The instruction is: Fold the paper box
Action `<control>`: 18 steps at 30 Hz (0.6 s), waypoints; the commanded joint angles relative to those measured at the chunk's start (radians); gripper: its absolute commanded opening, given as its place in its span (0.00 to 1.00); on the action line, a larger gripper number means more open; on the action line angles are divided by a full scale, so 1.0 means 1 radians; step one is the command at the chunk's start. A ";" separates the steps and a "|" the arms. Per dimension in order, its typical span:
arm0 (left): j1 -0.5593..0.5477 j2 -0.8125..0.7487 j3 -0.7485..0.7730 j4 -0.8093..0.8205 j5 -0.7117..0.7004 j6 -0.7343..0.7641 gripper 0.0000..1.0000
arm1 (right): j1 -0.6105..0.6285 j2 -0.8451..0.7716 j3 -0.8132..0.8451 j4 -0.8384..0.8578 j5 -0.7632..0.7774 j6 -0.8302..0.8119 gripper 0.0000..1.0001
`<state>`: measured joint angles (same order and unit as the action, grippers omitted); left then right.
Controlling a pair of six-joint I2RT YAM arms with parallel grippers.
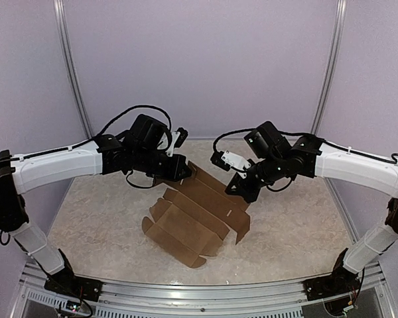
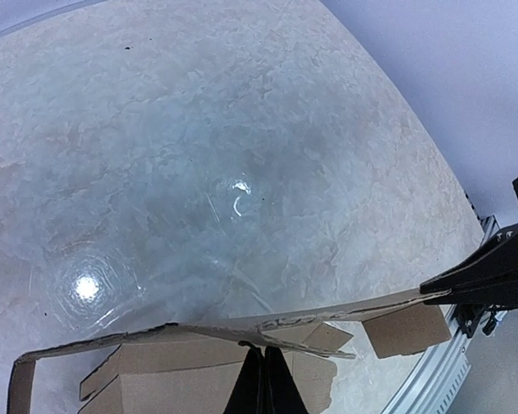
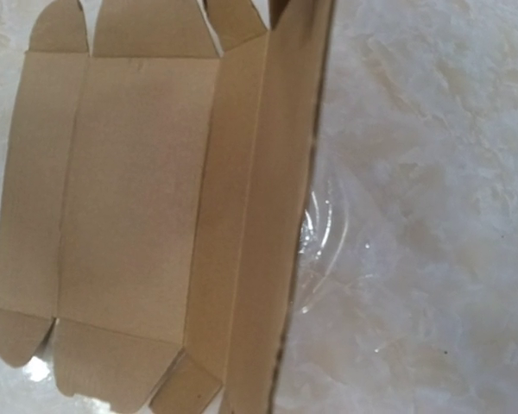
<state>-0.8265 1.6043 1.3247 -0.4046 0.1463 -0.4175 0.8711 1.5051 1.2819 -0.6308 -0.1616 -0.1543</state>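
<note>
1. Two tools are closed at the far long panel of the paper box [image 1: 186,228], which lies unfolded in the middle of the surface [image 1: 99,218] with that panel lifted off it.
2. My left tool [image 2: 261,381] has its tips pressed together right at the lifted panel's edge, and I judge that it is pinching that edge.
3. My right tool [image 2: 445,289] is closed as well, its tip meeting the same panel's right end. Its own camera shows no fingers, so I cannot confirm a pinch there.
4. Thin brown card like this should be light and springy. It should bend readily along the scored creases but buckle or tear if squeezed mid-panel.
5. Smooth, shiny stone underneath probably lets the sheet slide when pushed.
6. I would take hold at panel edges near a crease, one tool at each end, and keep off the small corner tabs.
</note>
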 commanded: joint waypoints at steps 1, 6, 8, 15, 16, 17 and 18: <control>0.001 0.003 -0.008 -0.010 -0.012 0.015 0.00 | 0.021 -0.012 0.024 0.016 0.028 0.004 0.00; 0.001 -0.046 -0.045 -0.053 -0.049 0.020 0.00 | 0.017 -0.002 0.020 0.010 0.110 0.003 0.00; 0.001 -0.064 -0.065 -0.062 -0.066 0.016 0.00 | 0.006 0.013 0.025 -0.002 0.114 0.009 0.00; 0.001 -0.122 -0.161 -0.068 -0.141 -0.012 0.00 | -0.053 0.049 0.020 -0.035 0.032 0.033 0.00; 0.001 -0.133 -0.174 -0.068 -0.171 -0.017 0.00 | -0.063 0.053 0.014 -0.036 0.018 0.036 0.00; 0.001 -0.137 -0.182 -0.069 -0.181 -0.021 0.00 | -0.075 0.059 0.010 -0.038 -0.002 0.037 0.00; 0.000 -0.139 -0.188 -0.074 -0.191 -0.024 0.00 | -0.087 0.066 0.007 -0.040 -0.015 0.041 0.00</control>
<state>-0.8257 1.5017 1.1721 -0.4549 0.0341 -0.4221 0.8253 1.5455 1.2892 -0.6437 -0.1120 -0.1345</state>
